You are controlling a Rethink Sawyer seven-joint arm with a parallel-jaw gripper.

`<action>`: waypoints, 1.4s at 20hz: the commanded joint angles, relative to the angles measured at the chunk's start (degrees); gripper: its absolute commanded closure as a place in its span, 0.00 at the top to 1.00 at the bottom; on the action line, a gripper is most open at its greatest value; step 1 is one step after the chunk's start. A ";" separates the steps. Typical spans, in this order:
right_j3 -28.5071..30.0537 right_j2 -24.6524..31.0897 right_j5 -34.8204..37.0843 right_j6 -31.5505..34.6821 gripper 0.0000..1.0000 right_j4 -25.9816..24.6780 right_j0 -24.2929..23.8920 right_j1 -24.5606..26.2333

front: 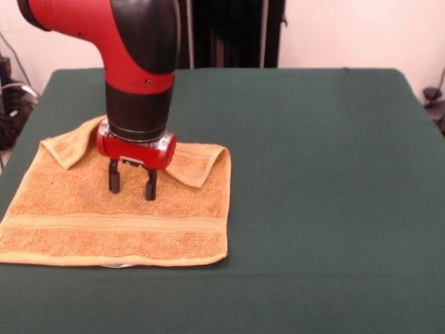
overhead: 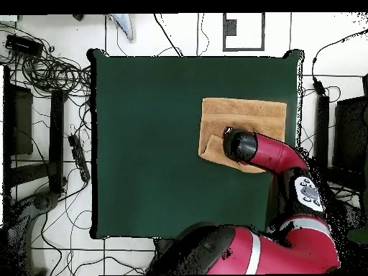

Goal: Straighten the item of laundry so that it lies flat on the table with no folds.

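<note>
Tangled black cables lie on the white tiled floor beside the table's edge, with a power strip near them.

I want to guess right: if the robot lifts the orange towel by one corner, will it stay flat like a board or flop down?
Probably flop. The towel looks like soft terry cloth, and two far corners already lie folded over. It looks thin, so likely light. Pushed by the open gripper, it would more likely bunch than slide on the cloth-covered table.

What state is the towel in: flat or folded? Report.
Partly folded. The towel lies mostly spread on the table, but both far corners are turned over onto it beside the open gripper.
</note>
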 commanded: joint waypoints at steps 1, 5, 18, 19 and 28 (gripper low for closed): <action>9.24 10.30 -5.63 12.38 1.00 2.88 1.14 4.03; 9.96 8.95 -7.03 12.96 1.00 2.61 2.20 2.78; 13.82 9.16 -9.83 12.12 1.00 1.81 1.53 -0.27; 14.29 9.30 -9.77 12.03 1.00 1.81 1.34 -0.67; 15.79 9.87 -12.41 12.06 1.00 1.78 0.71 -0.71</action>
